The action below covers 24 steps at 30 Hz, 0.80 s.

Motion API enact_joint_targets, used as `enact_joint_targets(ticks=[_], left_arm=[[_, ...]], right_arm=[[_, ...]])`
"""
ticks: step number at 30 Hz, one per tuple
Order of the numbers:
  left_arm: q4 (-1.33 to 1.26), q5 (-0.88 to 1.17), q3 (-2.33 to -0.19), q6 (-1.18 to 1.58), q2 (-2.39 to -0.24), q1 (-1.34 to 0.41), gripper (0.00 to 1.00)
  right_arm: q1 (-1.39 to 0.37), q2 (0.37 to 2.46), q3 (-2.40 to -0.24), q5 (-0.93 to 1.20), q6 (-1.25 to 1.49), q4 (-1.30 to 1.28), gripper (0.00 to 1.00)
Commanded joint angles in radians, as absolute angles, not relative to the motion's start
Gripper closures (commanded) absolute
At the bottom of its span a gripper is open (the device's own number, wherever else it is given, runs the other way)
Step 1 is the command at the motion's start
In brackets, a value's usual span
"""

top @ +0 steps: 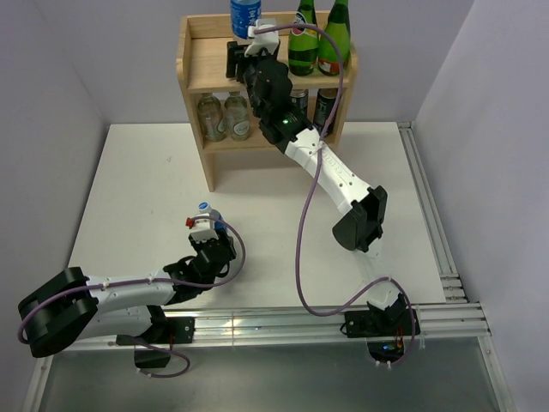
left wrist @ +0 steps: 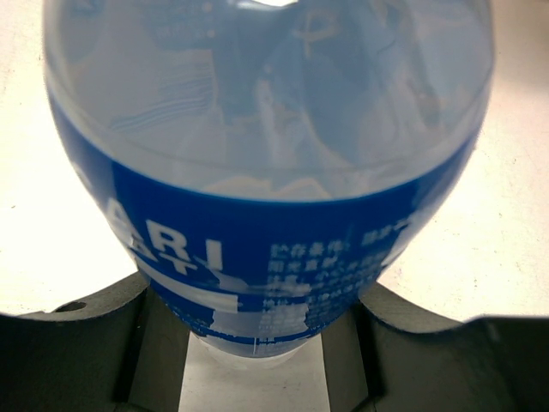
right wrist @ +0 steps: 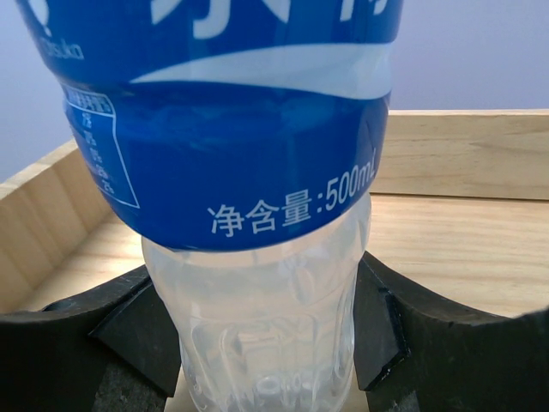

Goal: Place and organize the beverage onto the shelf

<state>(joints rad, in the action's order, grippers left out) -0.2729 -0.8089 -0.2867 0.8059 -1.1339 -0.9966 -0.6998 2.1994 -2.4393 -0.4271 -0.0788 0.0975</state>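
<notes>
The light wood shelf stands at the table's far edge. My right gripper reaches onto its top board and is shut on a clear bottle with a blue label, held upright near the board's middle. In the right wrist view the fingers press both sides of that bottle low over the board. My left gripper is near the table's front left, shut on a second blue-labelled bottle. In the left wrist view that bottle fills the frame between the fingers.
Two green glass bottles stand on the right of the top board. The lower tier holds clear bottles on the left and dark cans on the right. A metal rail runs along the table's right edge.
</notes>
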Motion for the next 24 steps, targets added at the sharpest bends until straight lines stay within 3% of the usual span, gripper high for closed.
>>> enact_joint_targets(ticks=[1,4,7,11,12,24], left_arm=[[-0.353,-0.844,-0.311,0.795,-1.094,-1.000,1.00],[-0.348,-0.842,-0.313,0.793,-1.092,-1.000,1.00],[-0.344,-0.844,-0.308,0.795,-1.082,-1.000,1.00],[-0.339,-0.847,-0.304,0.792,-1.058,-1.000,1.00],[-0.336,-0.847,-0.301,0.790,-1.055,-1.000,1.00],[-0.327,-0.844,-0.296,0.790,-1.032,-1.000,1.00]], right_arm=[[-0.749,2.237,-2.450,-0.403,-0.008,0.098,0.78],[-0.767,2.230,-2.433,-0.423,-0.029,0.118,0.76],[-0.778,2.229,-2.424,-0.440,-0.038,0.126,0.64],[-0.776,2.212,-2.387,-0.483,-0.041,0.138,0.07],[-0.776,2.207,-2.381,-0.486,-0.044,0.141,0.00],[-0.778,2.154,-2.264,-0.534,-0.061,0.167,0.00]])
